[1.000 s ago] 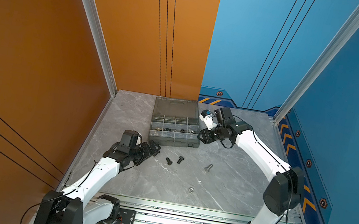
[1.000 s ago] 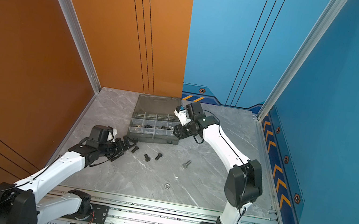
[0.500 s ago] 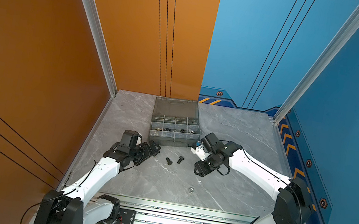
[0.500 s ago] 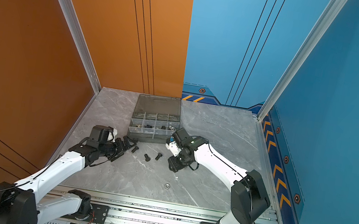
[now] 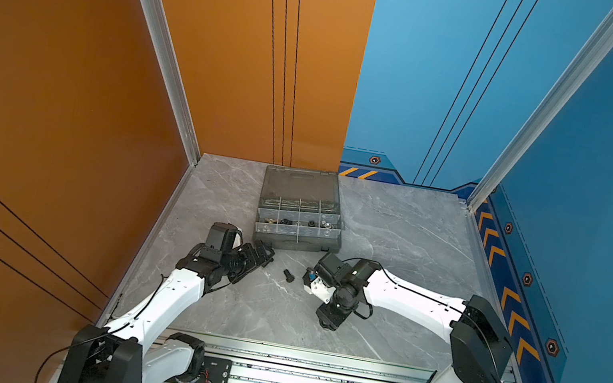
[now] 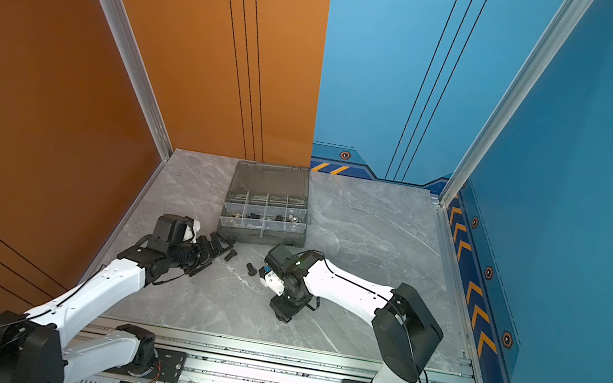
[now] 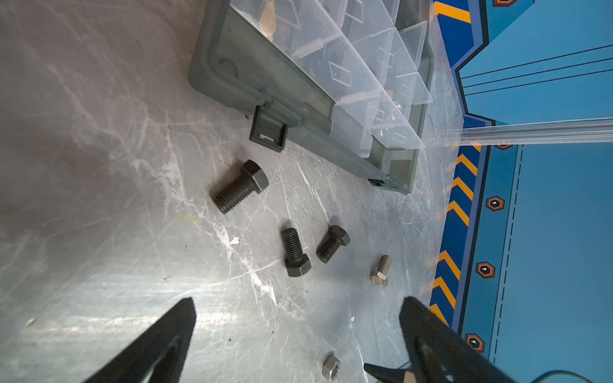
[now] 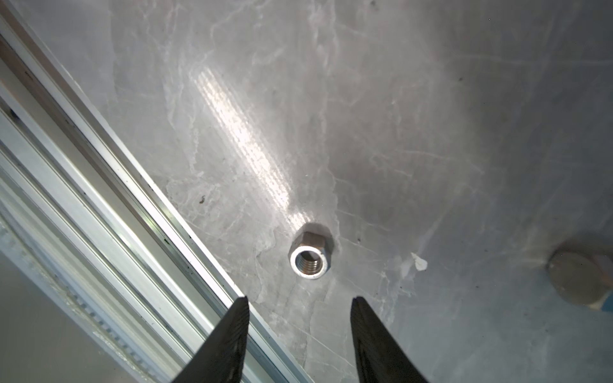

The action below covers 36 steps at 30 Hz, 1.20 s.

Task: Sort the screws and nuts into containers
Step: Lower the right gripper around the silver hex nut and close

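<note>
"Hovering over the loose silver nut [image 8: 310, 257], your right gripper [image 8: 300, 298] has its jaws parted with nothing between them. The nut rests on the table [image 8: 398, 99] with its threaded hole up, just ahead of the fingertips [image 8: 238, 318] and close to the metal rail [image 8: 99, 185]."

"So you're at the pick-up step for a nut, I'd judge. And your other side?"

"Your left gripper [image 7: 297, 300] is spread wide and empty too, low over the table near the front corner of the organiser case [image 7: 232, 86]. Ahead of it lie three black bolts [image 7: 295, 252] and one silver bolt [image 7: 380, 270], all on the table and none in a compartment."

"And the case?"

"Its lid [image 5: 299, 185] is thrown back, so the compartments [image 5: 277, 230] are open to you. In both top views a few small parts [image 5: 285, 221] sit in the middle row, too small to tell which kind."

"Then your next move, as I read it: lower the right gripper until the fingers straddle the nut, close across its flats, lift, and carry it to a nut compartment. It's small and smooth, so it may skid toward the rail if one finger touches first. Come down square."

"Leave the bolts to your left side. They lie on their sides and could roll, so close across the shank."
</note>
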{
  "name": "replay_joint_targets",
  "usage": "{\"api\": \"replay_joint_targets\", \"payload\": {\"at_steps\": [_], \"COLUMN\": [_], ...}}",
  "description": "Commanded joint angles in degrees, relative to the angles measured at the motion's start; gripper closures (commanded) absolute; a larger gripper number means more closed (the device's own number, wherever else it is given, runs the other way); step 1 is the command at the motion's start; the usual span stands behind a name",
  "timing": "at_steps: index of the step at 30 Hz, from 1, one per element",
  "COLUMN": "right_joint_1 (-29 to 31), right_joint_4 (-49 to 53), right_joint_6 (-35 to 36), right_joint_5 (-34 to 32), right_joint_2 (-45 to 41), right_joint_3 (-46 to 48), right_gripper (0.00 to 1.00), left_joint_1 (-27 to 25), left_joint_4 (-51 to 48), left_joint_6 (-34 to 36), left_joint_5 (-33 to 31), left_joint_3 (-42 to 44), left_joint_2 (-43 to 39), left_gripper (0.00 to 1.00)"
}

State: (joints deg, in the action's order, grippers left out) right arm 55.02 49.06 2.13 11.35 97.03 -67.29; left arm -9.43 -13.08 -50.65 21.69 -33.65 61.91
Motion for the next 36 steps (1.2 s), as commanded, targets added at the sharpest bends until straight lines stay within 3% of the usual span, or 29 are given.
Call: {"api": "replay_joint_targets", "payload": {"at_steps": [1, 11, 29, 34, 36], "right_joint_1": [1.13, 1.22, 1.14, 1.0, 1.04], "right_joint_4": [0.65, -3.23, -5.93, -5.38, -5.18], "right_joint_6": [6.15, 12.32, 13.7, 13.26, 13.09], "right_joint_5": [-3.2, -3.51, -3.97, -4.15, -4.15], "right_joint_2": [0.6, 1.29, 5.7, 6.41, 6.63], "right_joint_3": [1.73, 3.67, 3.3, 3.09, 2.87], "right_gripper": [0.48, 0.49, 0.52, 0.56, 0.63], "left_joint_1": [-0.46, -0.46, -0.59, -0.54, -0.56], "left_joint_4": [0.07, 0.1, -0.19, -0.33, -0.28], "left_joint_6": [0.17, 0.11, 0.06, 0.12, 0.07], "left_joint_5": [0.66, 0.52, 0.37, 0.36, 0.25], "left_joint_3": [-0.03, -0.15, -0.48, -0.46, -0.45], "left_joint_2": [0.4, 0.42, 0.41, 0.41, 0.32], "left_gripper": [0.02, 0.02, 0.02, 0.02, 0.02]}}
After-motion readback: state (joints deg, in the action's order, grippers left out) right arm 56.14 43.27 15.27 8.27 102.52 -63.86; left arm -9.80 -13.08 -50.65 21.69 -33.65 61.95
